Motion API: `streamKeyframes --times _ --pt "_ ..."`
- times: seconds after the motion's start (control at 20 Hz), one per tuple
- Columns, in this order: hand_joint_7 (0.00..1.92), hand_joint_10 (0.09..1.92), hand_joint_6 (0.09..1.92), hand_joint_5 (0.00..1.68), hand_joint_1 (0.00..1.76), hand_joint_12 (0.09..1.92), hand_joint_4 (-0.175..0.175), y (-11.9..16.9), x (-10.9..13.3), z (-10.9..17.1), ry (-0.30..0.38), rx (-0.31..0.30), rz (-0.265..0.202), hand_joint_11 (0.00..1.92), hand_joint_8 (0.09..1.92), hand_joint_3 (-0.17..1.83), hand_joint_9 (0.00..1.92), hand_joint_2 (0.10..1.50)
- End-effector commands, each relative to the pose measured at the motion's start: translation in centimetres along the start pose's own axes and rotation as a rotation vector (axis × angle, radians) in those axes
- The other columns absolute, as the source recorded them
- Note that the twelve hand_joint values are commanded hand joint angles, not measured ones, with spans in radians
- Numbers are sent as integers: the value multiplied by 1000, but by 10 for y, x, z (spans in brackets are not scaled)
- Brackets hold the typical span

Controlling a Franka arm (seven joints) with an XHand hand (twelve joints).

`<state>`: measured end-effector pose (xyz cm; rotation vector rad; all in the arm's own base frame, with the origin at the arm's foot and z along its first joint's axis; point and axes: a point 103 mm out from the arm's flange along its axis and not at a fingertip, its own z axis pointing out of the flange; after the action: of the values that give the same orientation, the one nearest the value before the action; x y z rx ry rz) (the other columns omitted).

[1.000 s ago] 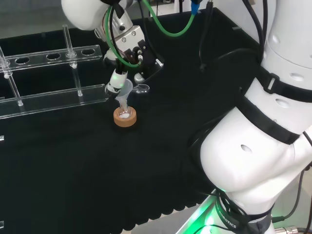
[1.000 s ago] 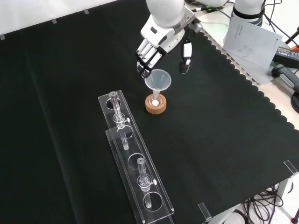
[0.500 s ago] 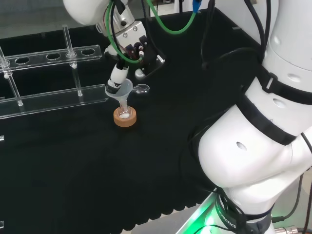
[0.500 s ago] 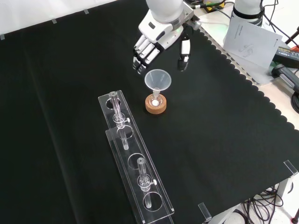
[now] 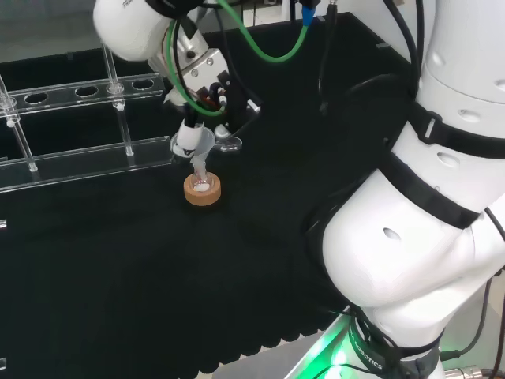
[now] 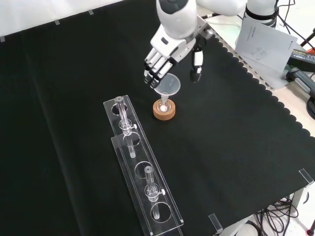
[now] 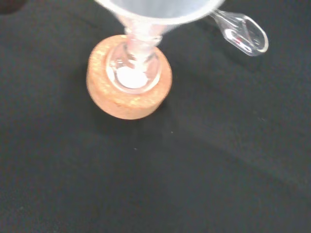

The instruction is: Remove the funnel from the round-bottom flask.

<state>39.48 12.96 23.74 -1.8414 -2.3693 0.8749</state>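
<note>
Closing in: we've got the hand right over the funnel, fingers at its rim on one side, thumb apart on the other.
Hand state: wide, fingers relaxed, holding nothing yet.
Funnel: just below the fingertips, stem down in the flask, which sits in the cork ring.
Do it well: we'd pinch the rim betw. fingers & thumb, then lift straight up so the stem clears w/o tipping the flask.

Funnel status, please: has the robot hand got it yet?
Robot hand open, fingers over the funnel rim, no grasp yet. Funnel seated in round-bottom flask on cork ring. Test-tube rack alongside, not in the way.
</note>
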Motion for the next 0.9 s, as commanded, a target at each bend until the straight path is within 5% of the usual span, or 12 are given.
streamKeyframes --times 0.05,0.9 --pt "0 877 87 45 544 1509 -15 4 9 1 -58 -12 -9 265 244 161 19 692" --pt "0 894 87 58 587 1519 -15 19 13 20 -100 30 3 262 293 154 19 709"
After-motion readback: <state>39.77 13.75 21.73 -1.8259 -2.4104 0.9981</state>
